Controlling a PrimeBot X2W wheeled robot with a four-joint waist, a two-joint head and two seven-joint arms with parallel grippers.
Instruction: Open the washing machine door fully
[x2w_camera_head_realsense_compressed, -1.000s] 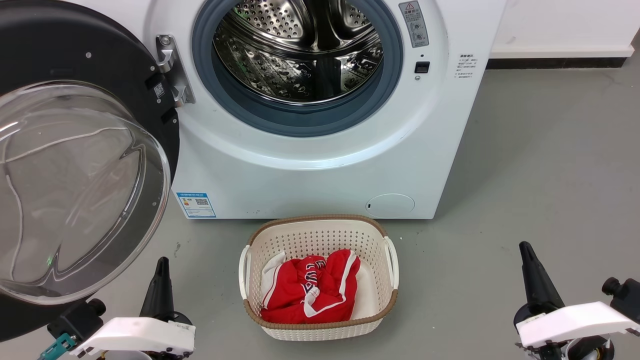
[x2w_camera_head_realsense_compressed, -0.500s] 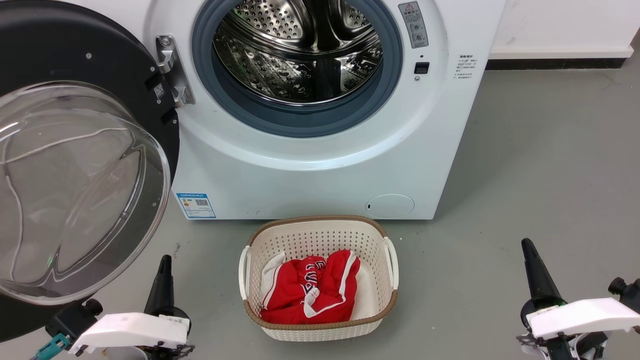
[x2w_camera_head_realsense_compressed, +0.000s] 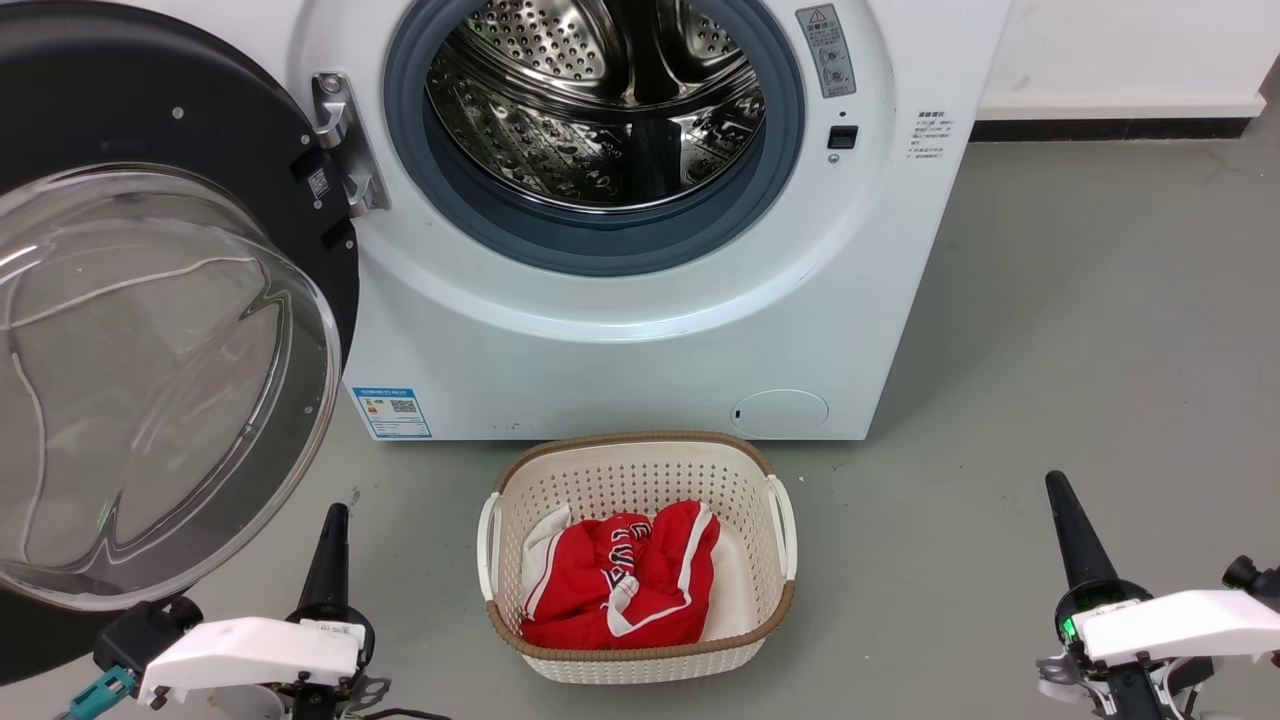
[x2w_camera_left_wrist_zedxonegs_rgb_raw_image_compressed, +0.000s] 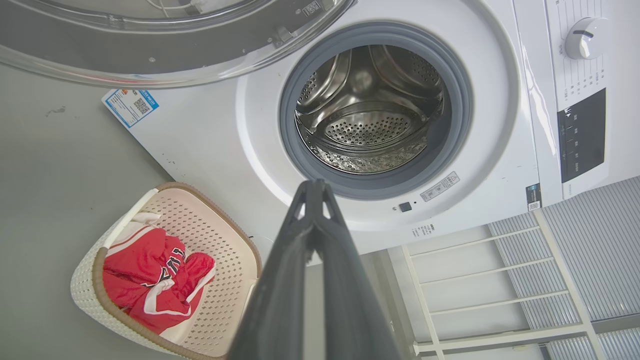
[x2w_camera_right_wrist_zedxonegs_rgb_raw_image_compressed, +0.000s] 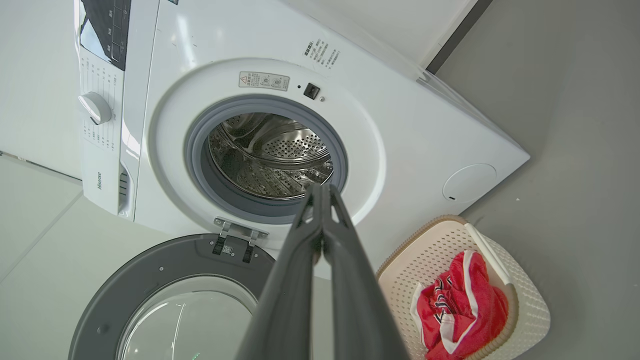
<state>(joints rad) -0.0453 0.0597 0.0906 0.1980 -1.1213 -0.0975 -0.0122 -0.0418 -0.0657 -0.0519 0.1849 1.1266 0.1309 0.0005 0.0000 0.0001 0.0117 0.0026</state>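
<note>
Dark-fingered, the left gripper (x2w_camera_head_realsense_compressed: 337, 512) has its two fingers pressed together on nothing, near the lower edge of the large round glossy black washing machine door (x2w_camera_head_realsense_compressed: 150, 350). That door stands swung wide to the left of the white boxy front-loading washing machine (x2w_camera_head_realsense_compressed: 600, 340). The right gripper (x2w_camera_head_realsense_compressed: 1053, 480) is likewise closed and empty, well apart over grey floor (x2w_camera_head_realsense_compressed: 1100, 300). Both wrist views take in the white control dial (x2w_camera_left_wrist_zedxonegs_rgb_raw_image_compressed: 582, 37) and dark display panel (x2w_camera_left_wrist_zedxonegs_rgb_raw_image_compressed: 580, 135), past the head view's top edge.

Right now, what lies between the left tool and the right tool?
In the head view, a white laundry basket holding a red garment stands on the grey floor between the left tool and the right tool, touching neither.
</note>
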